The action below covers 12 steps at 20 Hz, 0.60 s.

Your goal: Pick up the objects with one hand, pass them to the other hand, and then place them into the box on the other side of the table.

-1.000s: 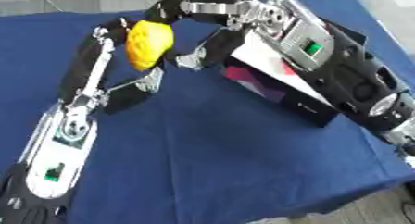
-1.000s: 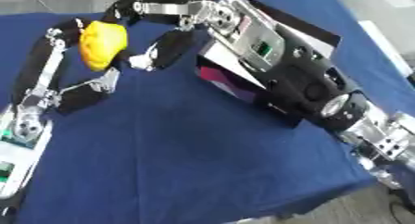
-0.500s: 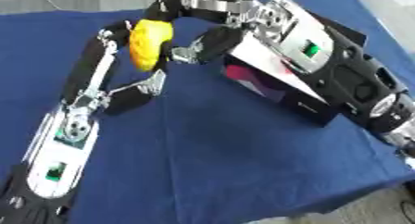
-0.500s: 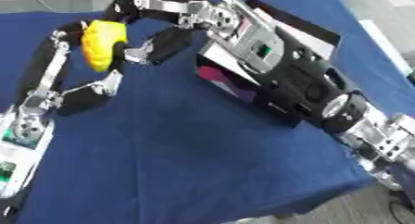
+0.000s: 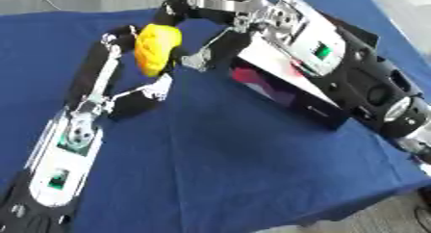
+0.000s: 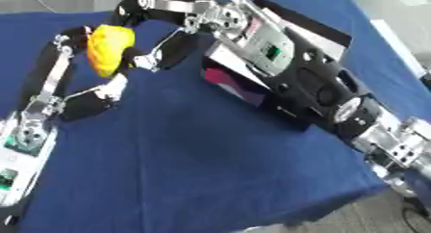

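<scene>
Fingers (image 5: 114, 39) of the left hand (image 5: 126, 58) curl round the left side of a yellow object (image 5: 157, 48), with the thumb (image 5: 147, 90) bent beneath it; the object is grasped and held above the desk (image 5: 252, 179), at far left of centre. Fingers (image 5: 181, 6) of the right hand (image 5: 206, 15) arch over the top of the same object from the right, and a lower finger or thumb (image 5: 210, 51) reaches toward its right side. Contact there cannot be told from either view, nor whether the right hand grips the object.

The object is rounded, longer than wide, upright, with a dimpled surface. It sits between the two hands, touching the left fingers along its left edge.

The left arm (image 5: 71, 145) runs from the near left corner up to the hand, silver and black, with green lights on the forearm. The right arm (image 6: 295, 78) comes in from the near right and crosses diagonally to the far centre.

A dark box (image 5: 290, 95) lies on the desk under the right forearm, right of the object and apart from it. Its printed outer side faces left and near; a pink and purple pattern shows on it. The desk carries a blue cloth (image 6: 194, 179).
</scene>
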### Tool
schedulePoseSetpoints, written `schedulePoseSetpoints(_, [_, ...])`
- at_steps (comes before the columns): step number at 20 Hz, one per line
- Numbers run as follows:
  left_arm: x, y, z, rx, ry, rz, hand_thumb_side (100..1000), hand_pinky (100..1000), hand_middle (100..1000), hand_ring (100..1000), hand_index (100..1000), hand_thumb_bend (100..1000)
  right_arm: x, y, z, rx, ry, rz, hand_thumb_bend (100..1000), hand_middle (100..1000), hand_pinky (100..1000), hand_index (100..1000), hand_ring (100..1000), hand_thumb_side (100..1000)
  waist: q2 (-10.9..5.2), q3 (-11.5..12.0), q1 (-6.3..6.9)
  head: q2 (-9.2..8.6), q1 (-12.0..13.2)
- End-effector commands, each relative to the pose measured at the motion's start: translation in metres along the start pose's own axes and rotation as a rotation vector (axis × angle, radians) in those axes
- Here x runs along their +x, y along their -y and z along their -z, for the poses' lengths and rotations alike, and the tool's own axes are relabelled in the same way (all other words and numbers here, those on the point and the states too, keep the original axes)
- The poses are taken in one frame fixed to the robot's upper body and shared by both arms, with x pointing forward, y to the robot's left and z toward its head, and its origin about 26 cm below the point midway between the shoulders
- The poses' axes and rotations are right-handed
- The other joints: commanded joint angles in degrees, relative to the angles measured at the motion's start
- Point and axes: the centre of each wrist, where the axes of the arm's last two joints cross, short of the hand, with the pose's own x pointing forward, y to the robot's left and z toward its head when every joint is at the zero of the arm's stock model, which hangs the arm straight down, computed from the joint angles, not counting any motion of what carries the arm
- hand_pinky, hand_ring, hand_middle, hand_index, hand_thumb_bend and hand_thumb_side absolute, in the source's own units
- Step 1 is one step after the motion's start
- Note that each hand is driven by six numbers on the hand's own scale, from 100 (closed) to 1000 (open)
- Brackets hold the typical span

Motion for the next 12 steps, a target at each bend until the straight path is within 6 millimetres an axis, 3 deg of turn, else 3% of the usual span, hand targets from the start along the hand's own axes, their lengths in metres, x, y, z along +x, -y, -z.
schedulePoseSetpoints(1, [0.0088, -0.0043, 0.0082, 0.054, 0.013, 0.014, 558, 730, 691, 697, 816, 443, 0.0037, 0.0073, -0.0038, -0.009, -0.001, -0.012, 100, 742, 917, 707, 887, 144, -0.19, 0.0, -0.78, -0.38, 0.2])
schedulePoseSetpoints(9, [0.0083, -0.0013, 0.0079, 0.057, -0.006, 0.035, 631, 744, 714, 723, 840, 523, 0.004, 0.0077, -0.0052, -0.013, -0.003, 0.0, 100, 733, 916, 702, 881, 149, -0.2, -0.1, -0.64, -0.25, 0.2])
schedulePoseSetpoints(12, [0.0084, -0.001, 0.0078, 0.036, 0.006, 0.052, 701, 758, 725, 737, 845, 691, 0.0041, 0.0082, -0.006, -0.014, -0.002, 0.001, 100, 731, 915, 700, 880, 149, -0.23, -0.2, -0.6, -0.19, 0.1])
